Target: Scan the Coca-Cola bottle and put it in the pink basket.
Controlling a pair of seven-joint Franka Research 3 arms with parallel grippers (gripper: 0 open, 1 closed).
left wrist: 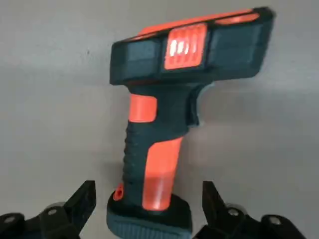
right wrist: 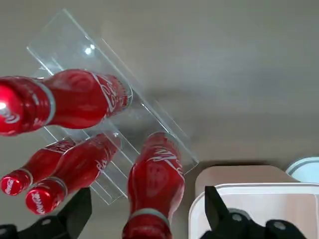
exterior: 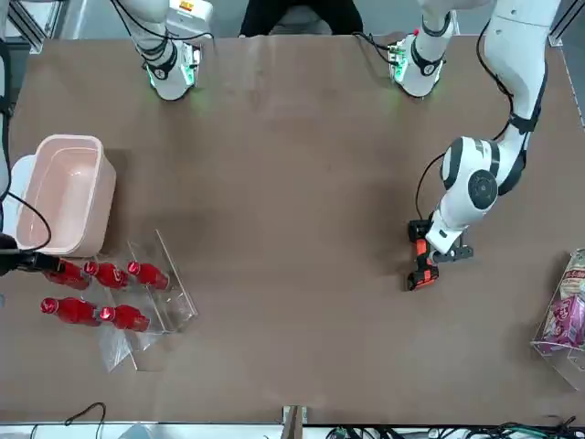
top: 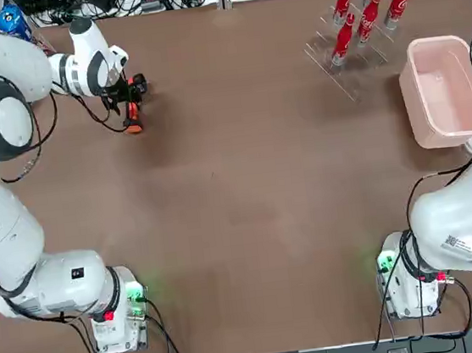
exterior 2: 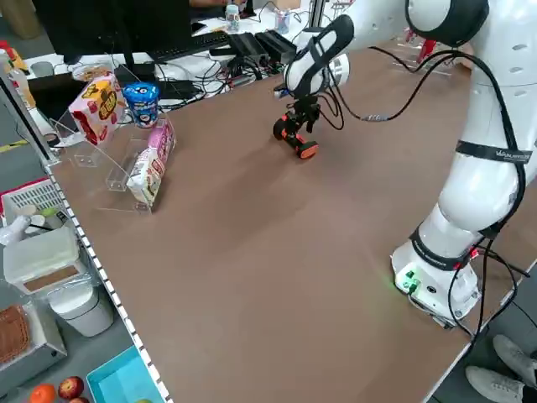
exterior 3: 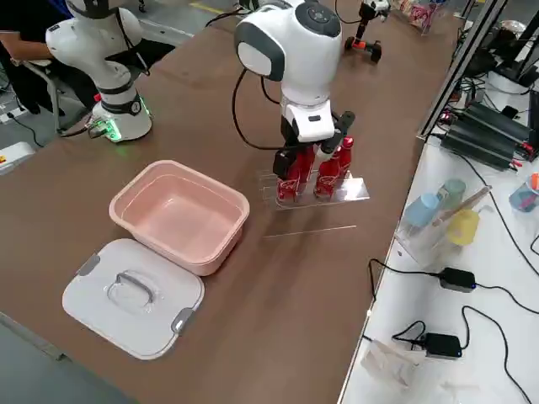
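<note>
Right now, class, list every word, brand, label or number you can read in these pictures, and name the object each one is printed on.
"Coca-Cola", white script, partly legible: on the Coca-Cola bottles in the clear rack, beside the pink basket.
Snack packets and blue cup at the table's left edge: print too small to read.
White sticker on the right arm's base link: unreadable.
Scanner: no text visible.

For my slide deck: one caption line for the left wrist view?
Open left hand straddles the handle base of a black-and-orange handheld barcode scanner lying on the brown table.
</note>
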